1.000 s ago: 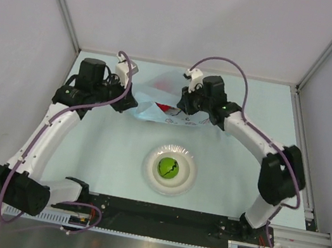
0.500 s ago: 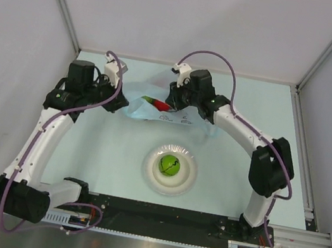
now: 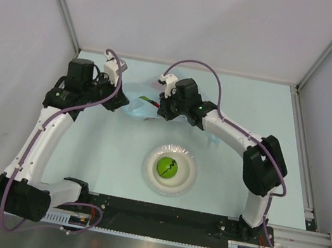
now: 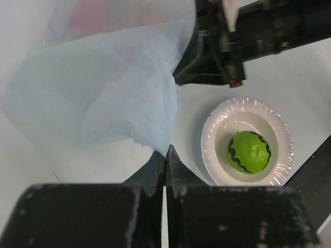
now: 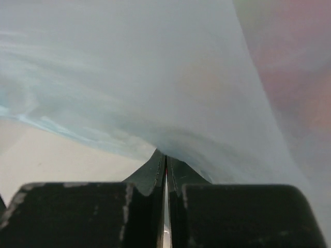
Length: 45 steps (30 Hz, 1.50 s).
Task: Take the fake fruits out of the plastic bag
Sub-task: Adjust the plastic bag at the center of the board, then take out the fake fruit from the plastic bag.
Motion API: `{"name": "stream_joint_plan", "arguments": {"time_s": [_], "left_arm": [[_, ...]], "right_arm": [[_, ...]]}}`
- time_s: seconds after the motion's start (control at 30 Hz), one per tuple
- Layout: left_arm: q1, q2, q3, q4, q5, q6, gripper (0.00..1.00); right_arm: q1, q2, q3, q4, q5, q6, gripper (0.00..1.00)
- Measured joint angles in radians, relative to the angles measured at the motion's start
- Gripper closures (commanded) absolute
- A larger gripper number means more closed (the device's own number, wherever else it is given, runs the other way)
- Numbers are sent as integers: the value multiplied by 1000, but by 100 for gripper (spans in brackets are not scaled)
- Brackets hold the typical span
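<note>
Two white-and-black robot arms reach toward each other over a pale blue-green surface (image 3: 97, 150), seen from above. Between them, toward the far side of the surface, is the plastic bag (image 3: 132, 101), a thin, translucent light-blue film bunched up between the two claws.

The left claw (image 4: 164, 157) has its fingers pressed together on a lower edge of the bag. In the left wrist view the film comes down to a point right at the fingertips and fans out above them.

The right claw (image 5: 166, 161) is likewise closed tight on the bag. In its own wrist view the fingers meet with no gap, and the film spreads over them and fills nearly the whole frame. In the left wrist view, the right claw's dark tip grips the bag's opposite side, where the film gathers into creases.

A reddish patch (image 3: 154, 103) shows near the bag's right end in the overhead view, and a soft pink blur shows through the film in both wrist views. This is a fake fruit inside.

Nearer the arm bases, apart from the bag, a white paper plate (image 3: 149, 167) sits on the surface. One fake fruit (image 3: 167, 167), a bright green ball with a dark wavy line across it, rests in the middle of the plate.
</note>
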Motion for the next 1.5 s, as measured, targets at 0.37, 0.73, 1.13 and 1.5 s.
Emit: {"name": "stream_joint_plan", "arguments": {"time_s": [0.37, 0.73, 1.13, 1.5], "left_arm": [[18, -56, -35, -21, 4, 34, 100], [18, -81, -127, -55, 23, 62, 100], [28, -84, -143, -55, 31, 61, 100], [40, -90, -158, -48, 42, 54, 99]], "right_arm": [[-51, 232, 222, -11, 190, 10, 82], [-37, 313, 309, 45, 253, -35, 18], [-18, 447, 310, 68, 365, -116, 8], [-20, 489, 314, 120, 373, -202, 59]]}}
